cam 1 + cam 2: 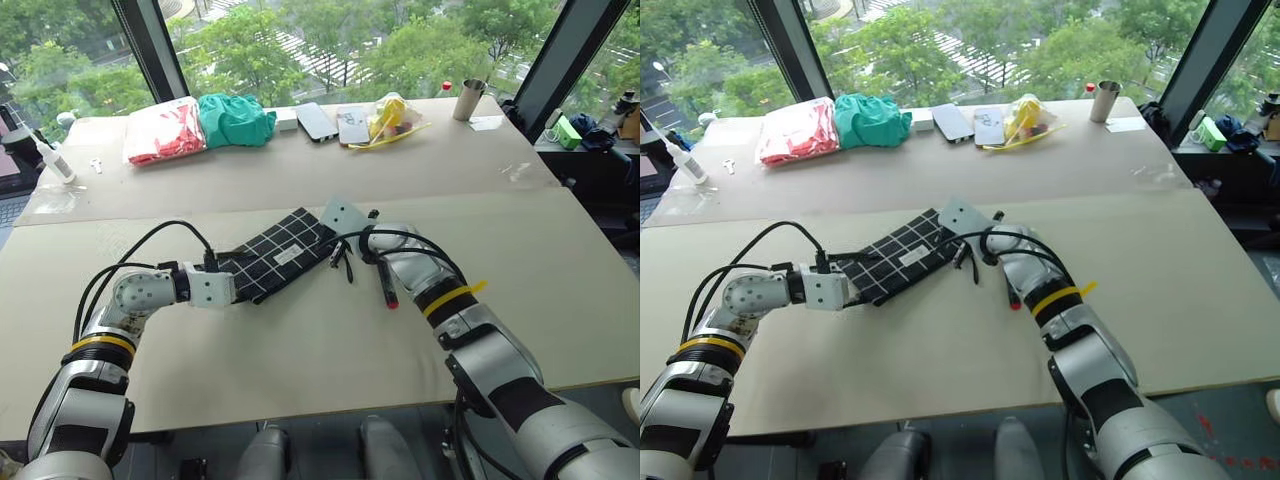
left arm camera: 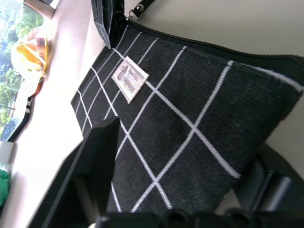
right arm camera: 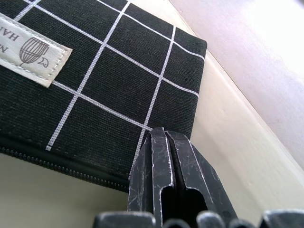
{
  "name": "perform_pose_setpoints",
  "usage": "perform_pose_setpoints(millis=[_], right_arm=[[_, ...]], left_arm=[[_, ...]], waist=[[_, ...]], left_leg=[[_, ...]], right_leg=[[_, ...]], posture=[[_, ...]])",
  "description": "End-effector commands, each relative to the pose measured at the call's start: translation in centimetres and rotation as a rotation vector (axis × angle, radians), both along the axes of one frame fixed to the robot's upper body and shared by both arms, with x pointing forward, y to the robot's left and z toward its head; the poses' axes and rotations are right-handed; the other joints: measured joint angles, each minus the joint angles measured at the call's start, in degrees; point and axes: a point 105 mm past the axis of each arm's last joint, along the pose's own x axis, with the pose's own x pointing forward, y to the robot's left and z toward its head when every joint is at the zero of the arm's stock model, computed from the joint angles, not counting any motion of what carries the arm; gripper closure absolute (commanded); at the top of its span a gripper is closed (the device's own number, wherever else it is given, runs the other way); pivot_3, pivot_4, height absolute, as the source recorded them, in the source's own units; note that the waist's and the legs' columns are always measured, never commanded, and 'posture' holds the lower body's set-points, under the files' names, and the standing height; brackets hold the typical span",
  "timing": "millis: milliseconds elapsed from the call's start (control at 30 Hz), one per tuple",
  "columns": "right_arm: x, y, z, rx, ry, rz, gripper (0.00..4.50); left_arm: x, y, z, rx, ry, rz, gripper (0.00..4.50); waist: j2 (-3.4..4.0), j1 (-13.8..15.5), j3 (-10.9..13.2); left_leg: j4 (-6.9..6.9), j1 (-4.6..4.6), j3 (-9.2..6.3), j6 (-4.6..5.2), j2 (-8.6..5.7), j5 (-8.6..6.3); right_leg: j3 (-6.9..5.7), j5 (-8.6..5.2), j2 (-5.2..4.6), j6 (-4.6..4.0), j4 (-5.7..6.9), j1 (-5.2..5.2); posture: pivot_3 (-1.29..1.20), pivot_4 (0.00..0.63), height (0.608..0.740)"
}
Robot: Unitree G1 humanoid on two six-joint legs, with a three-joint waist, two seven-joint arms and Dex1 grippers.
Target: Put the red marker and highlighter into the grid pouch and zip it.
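The grid pouch (image 1: 285, 250) lies slantwise on the beige table, white label (image 2: 129, 84) up. My left gripper (image 1: 243, 283) is closed around its near left end, one finger (image 2: 97, 161) on each face of the fabric. My right gripper (image 3: 164, 135) is shut, with its tips against the pouch's far end near a corner and nothing visible between them. The black pull cord (image 1: 343, 262) trails off the pouch just below that hand. The red marker (image 1: 384, 283) lies on the table beside my right forearm, red end toward me. The highlighter is out of view.
Along the far table stand a red packet (image 1: 165, 130), a green cloth (image 1: 235, 118), two phones (image 1: 318, 120), a yellow bag (image 1: 390, 118) and a metal cup (image 1: 467, 100). A white bottle (image 1: 55, 160) lies at the far left. Black cables loop over both wrists.
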Motion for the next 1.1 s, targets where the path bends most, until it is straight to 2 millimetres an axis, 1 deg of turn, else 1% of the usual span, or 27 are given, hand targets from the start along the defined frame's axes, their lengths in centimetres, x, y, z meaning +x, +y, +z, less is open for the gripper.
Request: perform_pose_setpoints(millis=[33,133,167,200,300,367,433,467,500,533,567,600,633,700,733,767,867,933,967,1033,1100], right_arm=[[-0.2,-0.1,0.1,0.005,0.006,0.002,4.50],[-0.2,-0.3,0.1,0.006,0.010,-0.002,4.50],[-0.2,-0.3,0.1,0.007,0.012,-0.003,4.50],[-0.2,-0.4,0.1,0.008,0.012,-0.004,4.50],[-0.3,-0.6,0.3,0.036,0.025,-0.004,4.50],[-0.8,-0.5,0.7,0.104,0.058,0.007,4.50],[-1.5,-0.4,2.8,0.275,0.084,0.028,4.50],[-1.7,-0.6,3.6,0.325,0.077,0.035,4.50],[-1.8,-1.3,5.5,0.455,0.072,0.018,4.21],[-2.5,-1.9,7.0,0.526,0.044,0.043,3.91],[-3.1,-2.5,8.1,0.566,0.028,0.054,3.72],[-4.0,-2.9,9.2,0.593,0.019,0.067,3.34],[-4.8,-3.1,9.7,0.598,0.019,0.085,3.12],[-6.6,-3.6,10.8,0.627,0.036,0.119,2.36],[-7.1,-3.8,11.0,0.633,0.043,0.124,2.10],[-7.6,-4.5,11.5,0.637,0.046,0.118,1.67],[-8.0,-8.0,11.7,0.627,0.087,0.011,0.72],[-8.3,-9.8,10.9,0.589,0.111,-0.051,0.72],[-8.5,-10.4,10.4,0.565,0.124,-0.073,0.72],[-8.9,-10.7,9.2,0.515,0.150,-0.103,0.72],[-9.2,-10.2,7.9,0.492,0.187,-0.127,0.72]], left_arm=[[-0.2,0.3,-0.1,-0.027,0.043,0.010,2.93],[-0.1,0.2,0.2,-0.062,0.055,0.019,4.11],[-0.1,0.2,0.3,-0.070,0.061,0.021,4.39],[0.0,0.2,0.4,-0.092,0.073,0.027,4.46],[0.2,0.0,0.9,-0.166,0.098,0.045,4.46],[0.1,-0.1,1.3,-0.216,0.124,0.050,4.46],[-0.7,-0.4,1.3,-0.247,0.180,0.011,4.46],[-1.0,-0.5,1.3,-0.252,0.194,-0.005,4.46],[-1.5,-0.4,1.1,-0.253,0.213,-0.020,4.49],[-1.7,-0.3,0.9,-0.246,0.218,-0.023,4.50],[-1.9,-0.2,0.7,-0.239,0.226,-0.023,4.50],[-2.2,0.0,0.6,-0.231,0.232,-0.026,4.50],[-2.3,0.1,0.5,-0.228,0.235,-0.028,4.50],[-2.4,0.2,0.5,-0.227,0.236,-0.023,4.50],[-2.4,0.3,0.5,-0.228,0.236,-0.021,4.50],[-2.4,0.3,0.5,-0.229,0.238,-0.022,4.50],[-2.4,0.1,1.1,-0.268,0.241,-0.029,4.50],[-2.3,-0.2,1.7,-0.315,0.239,-0.032,4.50],[-2.4,-0.4,2.0,-0.334,0.238,-0.035,4.50],[-2.5,-0.5,2.2,-0.360,0.240,-0.041,4.50],[-2.6,-0.6,2.4,-0.382,0.243,-0.044,4.50]], waist=[[0.00,-0.1,0.0],[0.00,-0.1,0.0],[0.00,-0.1,0.0],[0.00,-0.1,0.0],[0.00,0.0,0.0],[0.00,0.0,0.0],[0.00,-0.1,0.0],[0.00,-0.1,0.0],[0.00,-0.2,0.0],[0.00,-0.2,0.0],[0.00,-0.2,0.0],[0.00,-0.1,0.0],[0.00,-0.1,0.0],[0.00,0.0,0.0],[0.00,0.0,0.0],[0.00,0.0,0.0],[0.00,0.1,0.0],[0.00,0.8,0.0],[0.00,1.2,0.0],[0.00,1.4,0.0],[0.00,1.3,0.0]], left_leg=[[0.01,-0.01,0.00,0.00,0.00,0.00],[0.04,-0.03,-0.01,0.03,0.00,-0.02],[0.06,-0.03,-0.02,0.04,0.00,-0.03],[0.07,-0.04,-0.01,0.05,0.00,-0.03],[0.09,-0.08,-0.03,0.06,0.00,-0.04],[0.12,-0.14,-0.06,0.07,0.00,-0.04],[0.15,-0.20,-0.10,0.07,0.00,-0.04],[0.15,-0.28,-0.23,0.07,0.01,-0.04],[0.15,-0.28,-0.26,0.07,0.01,-0.04],[0.16,-0.29,-0.45,0.07,0.00,-0.04],[0.16,-0.37,-0.55,0.07,0.00,-0.04],[0.17,-0.40,-0.60,0.05,-0.02,-0.03],[0.18,-0.41,-0.62,0.04,-0.02,-0.03],[0.18,-0.45,-0.69,0.07,-0.05,-0.04],[0.19,-0.45,-0.72,0.09,-0.05,-0.05],[0.19,-0.44,-0.73,0.11,-0.05,-0.07],[0.19,-0.38,-0.72,0.14,-0.07,-0.08],[0.20,-0.42,-0.73,0.14,-0.10,-0.08],[0.21,-0.42,-0.71,0.14,-0.11,-0.08],[0.21,-0.41,-0.69,0.17,-0.10,-0.10],[0.21,-0.39,-0.66,0.18,-0.09,-0.10]], right_leg=[[0.00,0.00,0.00,0.00,0.00,0.00],[0.00,0.00,0.00,0.00,0.00,-0.01],[0.00,0.00,0.00,0.00,0.01,-0.01],[0.00,0.00,0.00,0.00,0.00,-0.01],[0.00,0.00,0.00,0.00,0.00,-0.02],[-0.02,0.00,0.00,0.00,0.00,-0.03],[-0.03,0.00,0.00,0.00,0.01,-0.03],[-0.03,0.00,0.00,0.00,0.04,-0.05],[-0.02,0.00,0.00,0.00,0.05,-0.05],[-0.02,0.00,0.00,0.00,0.04,-0.06],[-0.03,0.00,0.00,0.00,0.03,-0.07],[-0.03,0.00,-0.01,0.00,0.03,-0.08],[-0.04,0.00,-0.01,0.00,0.02,-0.08],[-0.08,0.00,-0.01,0.00,0.00,-0.09],[-0.11,0.00,-0.01,0.00,-0.01,-0.08],[-0.13,0.00,-0.01,0.00,-0.02,-0.07],[-0.12,0.00,0.00,0.00,-0.04,-0.07],[-0.12,0.00,-0.01,0.00,-0.04,-0.07],[-0.12,0.00,-0.02,0.00,-0.04,-0.04],[-0.12,0.00,-0.01,0.00,-0.06,-0.03],[-0.13,0.00,0.00,0.00,-0.06,-0.03]], posture=[[0.00,0.150,0.740],[0.00,0.150,0.740],[0.00,0.150,0.740],[0.00,0.150,0.740],[0.00,0.150,0.740],[0.00,0.150,0.740],[0.00,0.150,0.740],[0.00,0.150,0.740],[0.00,0.150,0.740],[0.00,0.150,0.740],[0.00,0.150,0.740],[0.00,0.150,0.740],[0.00,0.150,0.740],[0.00,0.150,0.740],[0.00,0.150,0.740],[0.00,0.150,0.740],[0.00,0.150,0.740],[0.00,0.150,0.740],[0.00,0.150,0.740],[0.00,0.150,0.740],[0.00,0.150,0.740]])
